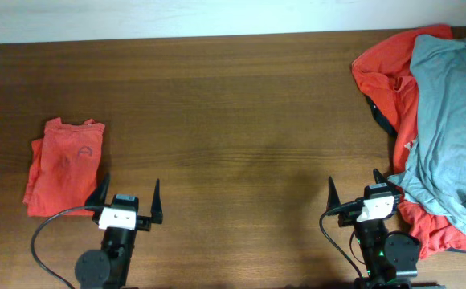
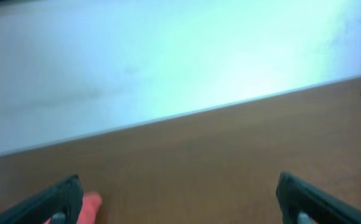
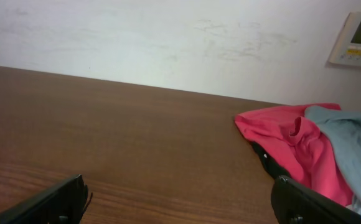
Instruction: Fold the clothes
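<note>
Brown table (image 1: 233, 120), orange-red T-shirt (image 1: 66, 164) seemingly folded, grey-blue T-shirt (image 1: 450, 120) crumpled

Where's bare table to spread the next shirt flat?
The middle of the table is bare, from the folded shirt on the left to the pile on the right, back to the far edge. Crowded: the right end, where a grey shirt lies over red ones and reaches beside the right tool.
</note>
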`<move>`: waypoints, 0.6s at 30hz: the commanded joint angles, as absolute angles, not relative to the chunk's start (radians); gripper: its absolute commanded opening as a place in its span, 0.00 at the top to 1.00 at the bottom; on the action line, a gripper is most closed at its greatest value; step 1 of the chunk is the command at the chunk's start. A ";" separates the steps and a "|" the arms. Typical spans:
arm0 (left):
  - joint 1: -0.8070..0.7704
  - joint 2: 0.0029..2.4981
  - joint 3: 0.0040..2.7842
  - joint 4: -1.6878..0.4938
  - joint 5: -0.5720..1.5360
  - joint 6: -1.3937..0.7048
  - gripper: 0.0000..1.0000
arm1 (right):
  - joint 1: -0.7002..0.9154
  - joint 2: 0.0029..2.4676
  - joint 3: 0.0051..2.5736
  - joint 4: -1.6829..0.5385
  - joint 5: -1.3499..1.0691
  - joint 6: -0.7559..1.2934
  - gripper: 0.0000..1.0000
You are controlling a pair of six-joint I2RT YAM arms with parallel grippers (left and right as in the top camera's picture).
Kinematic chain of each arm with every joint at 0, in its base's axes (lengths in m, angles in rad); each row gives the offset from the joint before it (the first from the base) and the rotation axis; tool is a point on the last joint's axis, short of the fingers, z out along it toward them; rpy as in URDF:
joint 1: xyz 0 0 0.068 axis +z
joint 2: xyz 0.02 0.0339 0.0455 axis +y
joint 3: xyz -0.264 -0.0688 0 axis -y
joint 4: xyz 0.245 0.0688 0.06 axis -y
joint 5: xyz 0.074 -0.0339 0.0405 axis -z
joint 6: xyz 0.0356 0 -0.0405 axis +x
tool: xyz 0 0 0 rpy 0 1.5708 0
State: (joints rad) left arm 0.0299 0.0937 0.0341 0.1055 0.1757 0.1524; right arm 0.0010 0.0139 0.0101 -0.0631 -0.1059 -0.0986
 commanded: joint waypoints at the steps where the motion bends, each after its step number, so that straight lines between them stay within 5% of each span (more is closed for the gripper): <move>1: 0.026 0.054 0.009 0.169 0.134 0.171 0.01 | 0.007 0.008 0.006 -0.070 -0.097 -0.097 0.01; 10: 0.026 0.005 0.009 -0.077 0.126 0.233 0.01 | 0.007 0.008 0.006 -0.070 -0.097 -0.097 0.02; 18: 0.013 0.005 0.009 -0.072 0.097 0.233 0.01 | 0.006 0.008 0.006 -0.070 -0.097 -0.097 0.01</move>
State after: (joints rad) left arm 0.0185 0.0139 0.0132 -0.0669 0.1154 0.2211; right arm 0.0010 0.0139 0.0101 -0.0635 -0.1055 -0.0986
